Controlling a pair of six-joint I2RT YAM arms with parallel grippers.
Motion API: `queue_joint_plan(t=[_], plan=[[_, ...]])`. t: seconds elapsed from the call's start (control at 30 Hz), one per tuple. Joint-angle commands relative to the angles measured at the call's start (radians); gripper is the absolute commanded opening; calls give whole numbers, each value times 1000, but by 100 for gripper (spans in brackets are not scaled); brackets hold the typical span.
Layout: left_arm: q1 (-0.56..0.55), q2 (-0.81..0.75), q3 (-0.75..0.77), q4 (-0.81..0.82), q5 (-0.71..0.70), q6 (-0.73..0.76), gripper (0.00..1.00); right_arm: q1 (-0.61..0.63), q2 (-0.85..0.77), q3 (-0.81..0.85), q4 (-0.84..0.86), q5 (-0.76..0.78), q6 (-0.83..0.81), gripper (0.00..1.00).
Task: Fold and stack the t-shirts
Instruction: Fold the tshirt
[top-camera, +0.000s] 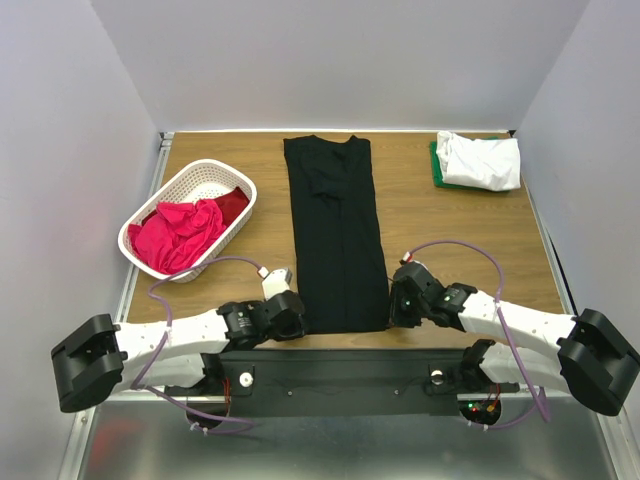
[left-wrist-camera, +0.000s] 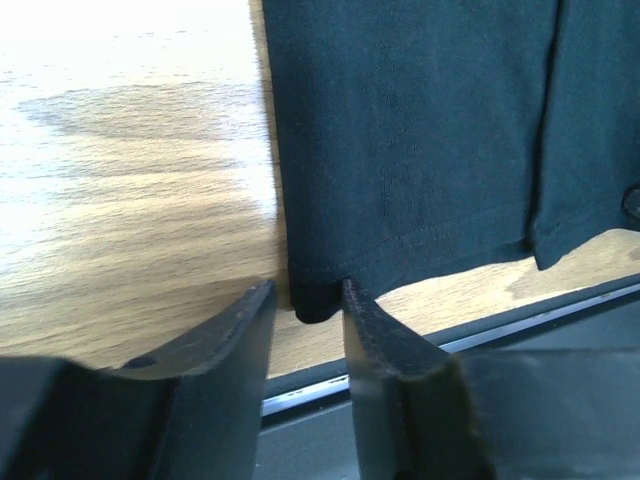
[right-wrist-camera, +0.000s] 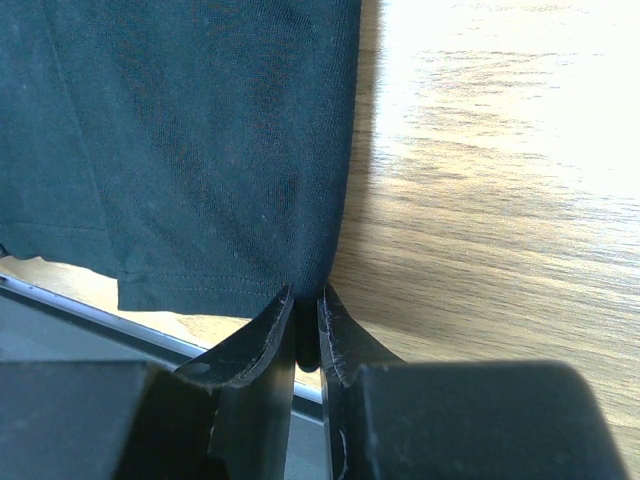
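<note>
The large black t-shirt (top-camera: 335, 230) lies flat in a long narrow strip down the middle of the table, hem toward me. My left gripper (top-camera: 290, 315) is at its near left corner. In the left wrist view the left gripper (left-wrist-camera: 307, 290) is open around that corner of the black t-shirt (left-wrist-camera: 420, 130), and the cloth touches only the right finger. My right gripper (right-wrist-camera: 305, 292) is shut on the near right corner of the black t-shirt (right-wrist-camera: 200, 130); from above the right gripper (top-camera: 398, 300) sits at that edge. A folded white t-shirt (top-camera: 482, 160) rests on a green t-shirt (top-camera: 437, 165) at the back right.
A white lattice basket (top-camera: 215, 168) stands at the left, holding crumpled pink t-shirts (top-camera: 180, 232) and a darker red one (top-camera: 235, 205). The table's metal front edge (left-wrist-camera: 500, 325) runs just in front of the black shirt's hem. Grey walls enclose three sides.
</note>
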Motion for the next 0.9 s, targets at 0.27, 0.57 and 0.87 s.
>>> queue_joint_plan(t=[0.27,0.57,0.87], plan=[[-7,35,2,31,-14,-6,19,4,-13,14,-39,61,-20,19],[-9,16,19,31,-28,-20,0,4,-32,38,-47,49,-32,0],[6,-37,149,-24,-160,27,0,4,-21,176,-71,145,-73,0]])
